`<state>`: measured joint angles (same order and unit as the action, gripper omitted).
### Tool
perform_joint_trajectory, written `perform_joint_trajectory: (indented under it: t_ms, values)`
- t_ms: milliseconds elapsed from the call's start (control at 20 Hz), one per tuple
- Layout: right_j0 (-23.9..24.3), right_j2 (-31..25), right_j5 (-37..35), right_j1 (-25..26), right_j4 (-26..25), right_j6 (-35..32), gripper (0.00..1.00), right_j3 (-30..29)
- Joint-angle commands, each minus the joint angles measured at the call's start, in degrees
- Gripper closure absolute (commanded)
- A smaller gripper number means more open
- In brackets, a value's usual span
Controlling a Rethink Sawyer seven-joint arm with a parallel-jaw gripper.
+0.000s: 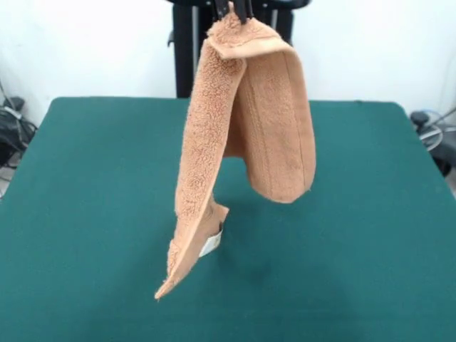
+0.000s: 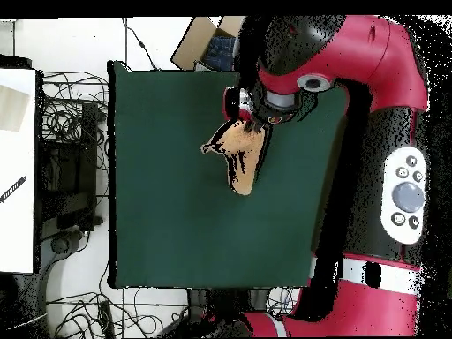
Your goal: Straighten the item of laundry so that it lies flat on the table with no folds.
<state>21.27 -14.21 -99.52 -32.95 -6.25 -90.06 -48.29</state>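
Observation:
The tan towel (image 1: 246,135) hangs in the air from my gripper (image 1: 234,10) at the top edge of the front view, pinched at one end. It droops in two long folded lobes; the longer left lobe reaches down to a point low over the dark green table (image 1: 85,214), with a small white label (image 1: 211,246) near its lower part. From overhead the towel (image 2: 240,159) shows as a narrow tan shape just below the arm's wrist, and the gripper's dark fingers show at the towel's top end. My gripper is shut on the towel's top edge.
The red arm (image 2: 388,150) runs along the table's right side in the overhead view. Cables (image 2: 66,141) and equipment lie off the table's left edge, and a cardboard box (image 2: 201,42) sits beyond its top edge.

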Motion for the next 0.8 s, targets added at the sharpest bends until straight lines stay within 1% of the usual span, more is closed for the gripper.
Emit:
perform_joint_trajectory:
  t_ms: [50, 100, 250, 300, 550, 800]
  values:
    - [-3.1, -3.5, -6.9, 1.8, -2.0, -1.1, 1.00, 2.9]
    - [-3.6, -3.4, -7.3, 2.0, -2.0, -1.9, 1.00, 3.5]
    - [-6.2, -1.7, -3.0, -0.1, -0.1, -7.7, 1.00, -0.4]
    - [-7.4, -1.2, -2.6, -0.4, 0.0, -9.9, 1.00, -0.4]
    - [-13.0, 1.1, -9.7, 0.8, -0.1, -20.2, 1.00, 6.8]
    - [-16.6, 3.4, -10.4, -1.1, 3.1, -30.1, 1.00, 6.9]
